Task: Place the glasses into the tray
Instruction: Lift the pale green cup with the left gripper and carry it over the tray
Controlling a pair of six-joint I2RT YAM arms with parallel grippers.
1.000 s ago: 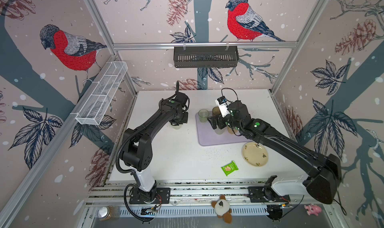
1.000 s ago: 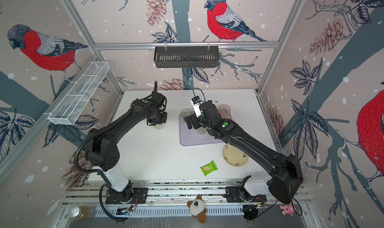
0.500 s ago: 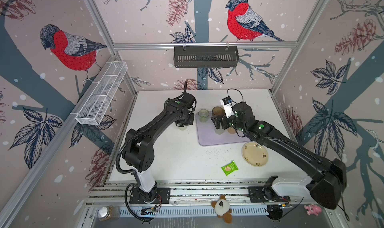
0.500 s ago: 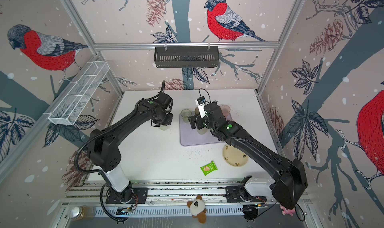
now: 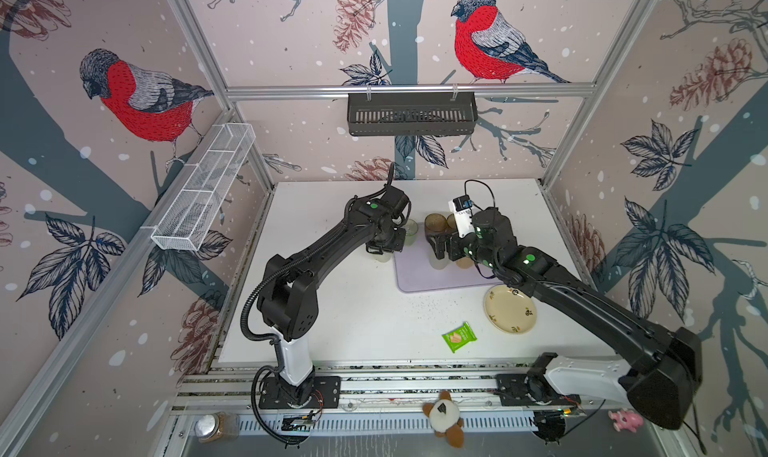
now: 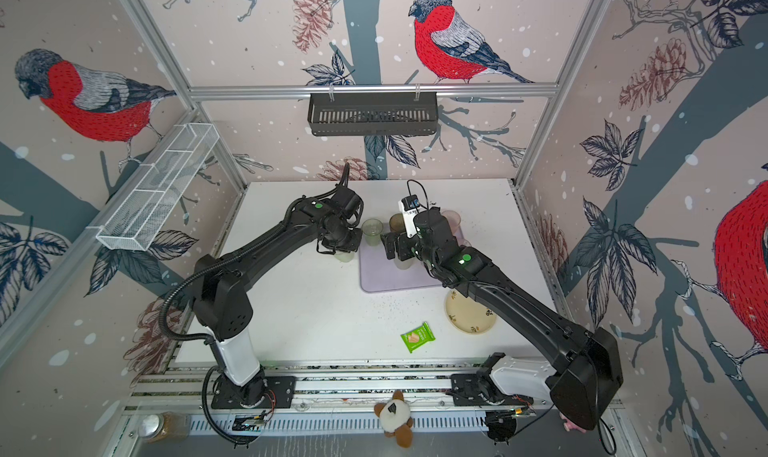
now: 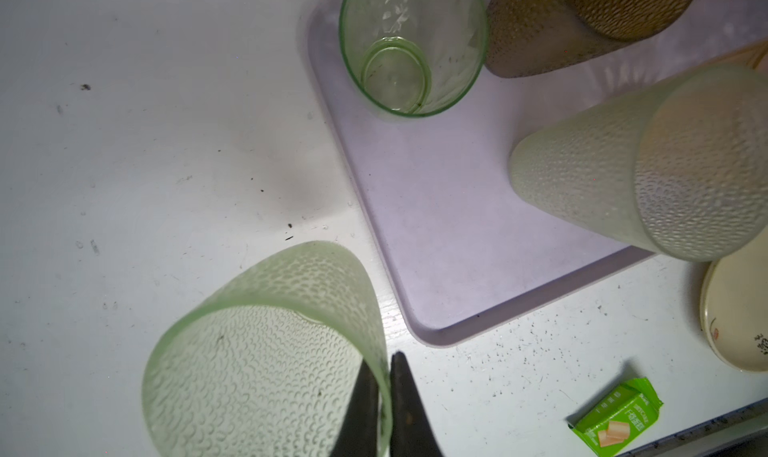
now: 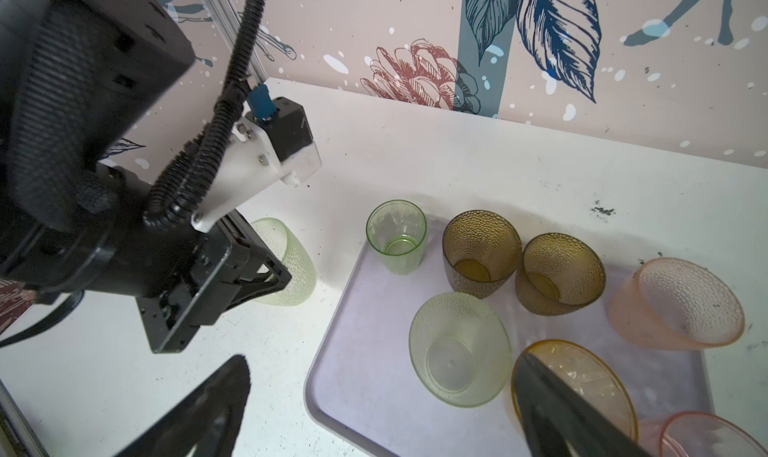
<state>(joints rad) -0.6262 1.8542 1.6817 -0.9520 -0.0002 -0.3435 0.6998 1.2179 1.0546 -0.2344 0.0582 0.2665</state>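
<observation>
Green dimpled tumbler (image 7: 257, 351) is clamped at its rim by the left gripper (image 7: 382, 359), just beside the tray (image 7: 436, 226); seven glasses (image 8: 461, 347) are seen inside, one pink glass (image 8: 706, 434) cut off; the right gripper (image 8: 382, 357) is spread wide

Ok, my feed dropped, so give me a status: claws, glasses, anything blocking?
Left claw shut on dimpled green glass, beside tray, not in. Right claw open over tray. Seven glasses in tray; bare patch near held glass, nothing blocking.

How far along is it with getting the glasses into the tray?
Done: seven glasses stand in the tray. In hand: the left pincer grips the textured green tumbler by its rim, beside the tray. Left: setting it inside; right pincer open, empty.
</observation>
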